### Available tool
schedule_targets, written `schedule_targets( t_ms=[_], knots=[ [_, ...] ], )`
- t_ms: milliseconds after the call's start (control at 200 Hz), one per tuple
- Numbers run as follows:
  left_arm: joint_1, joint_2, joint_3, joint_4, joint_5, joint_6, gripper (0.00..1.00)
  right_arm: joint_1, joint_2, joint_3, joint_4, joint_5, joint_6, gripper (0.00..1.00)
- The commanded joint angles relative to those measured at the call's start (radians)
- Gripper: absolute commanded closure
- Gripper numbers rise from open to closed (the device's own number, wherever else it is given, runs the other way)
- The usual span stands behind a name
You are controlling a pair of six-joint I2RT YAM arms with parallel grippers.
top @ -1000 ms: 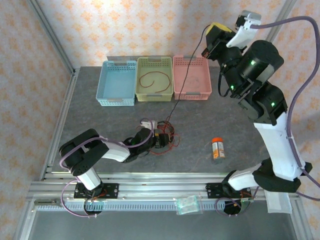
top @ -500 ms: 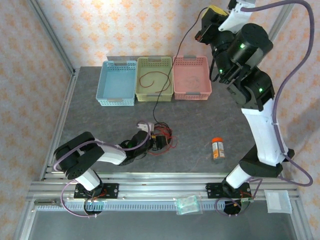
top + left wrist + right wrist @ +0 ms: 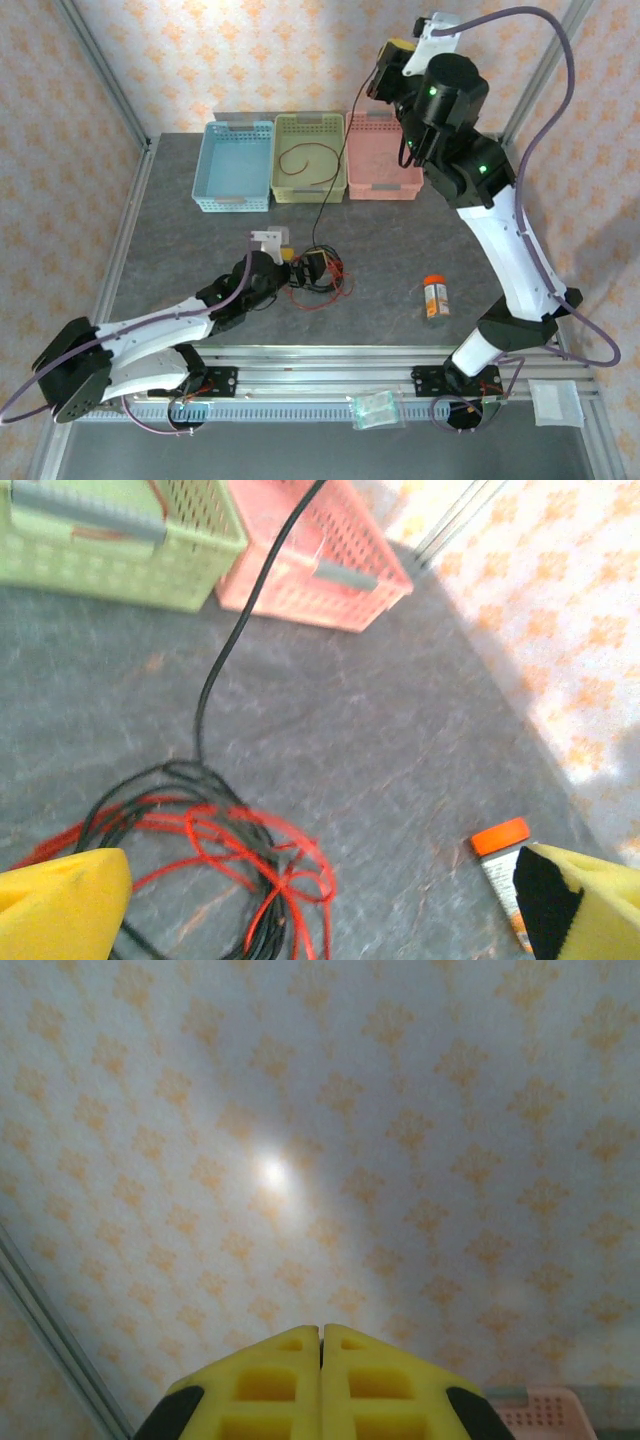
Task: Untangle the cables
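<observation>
Holding the limp black cable (image 3: 336, 168) aloft in my clenched right gripper (image 3: 381, 80), I'd pin the soft red cables (image 3: 195, 833) at their knot with my splayed left gripper (image 3: 320, 905).

The right claw (image 3: 321, 1332), closed tight, points at patterned wallpaper (image 3: 420, 1140) above a pink basket (image 3: 545, 1412).

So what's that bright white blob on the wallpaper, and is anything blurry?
Right wrist view: the blob is glare on the patterned wallpaper. Left wrist view: soft all over, the pink plastic basket smeared. Top view: sharp, evenly lit.
</observation>
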Motion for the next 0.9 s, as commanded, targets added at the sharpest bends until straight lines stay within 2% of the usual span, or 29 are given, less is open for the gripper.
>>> schedule_targets(
  t_ms=[0,40,160,315,506,736,896],
  knots=[
    [0.026,-0.034,0.07,-0.123,-0.014,0.11,0.01,-0.009,-0.054,-0.025,0.038,-0.026,0.047,1.0],
    [0.051,-0.025,0.09,-0.115,0.027,0.145,0.01,-0.01,-0.06,-0.038,0.037,-0.036,0.06,1.0],
    [0.157,0.07,0.183,-0.129,0.252,0.258,0.01,-0.011,-0.077,-0.045,0.025,-0.079,0.094,1.0],
    [0.223,0.203,0.284,-0.169,0.328,0.358,0.01,-0.011,-0.095,-0.033,0.014,-0.112,0.118,1.0],
    [0.241,0.332,0.331,-0.193,0.374,0.42,0.07,-0.011,-0.116,-0.034,-0.002,-0.12,0.129,1.0],
    [0.247,0.424,0.303,-0.112,0.337,0.385,0.29,-0.011,-0.143,-0.042,0.003,-0.119,0.134,1.0],
    [0.247,0.442,0.288,-0.079,0.34,0.356,0.58,-0.011,-0.146,-0.044,-0.004,-0.098,0.121,1.0]
  ],
)
